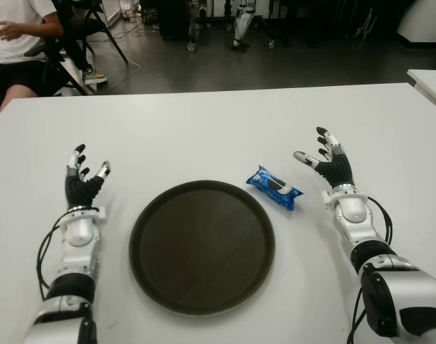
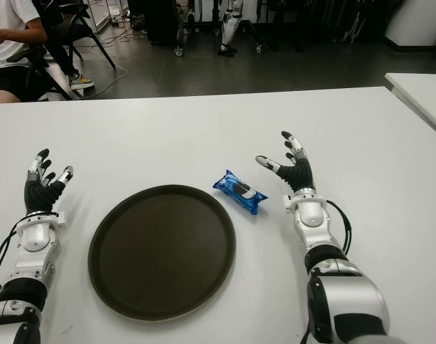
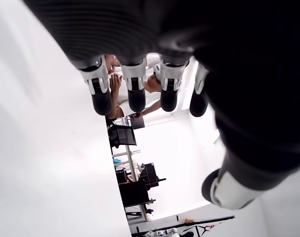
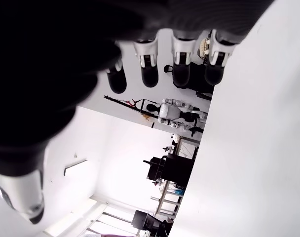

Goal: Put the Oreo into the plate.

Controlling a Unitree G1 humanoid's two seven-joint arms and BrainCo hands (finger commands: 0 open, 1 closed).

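Note:
A blue Oreo packet (image 1: 275, 187) lies on the white table (image 1: 204, 129), just beyond the right rim of the round dark plate (image 1: 202, 245). My right hand (image 1: 325, 161) is to the right of the packet, a short gap away, with its fingers (image 4: 180, 64) spread and holding nothing. My left hand (image 1: 85, 175) shows to the left of the plate, fingers (image 3: 135, 91) spread and empty. The plate has nothing in it.
A seated person (image 1: 21, 43) is past the table's far left corner, beside a dark chair (image 1: 82, 29). A second white table (image 1: 429, 82) edges in at the far right. Robot legs (image 1: 243, 25) stand in the background.

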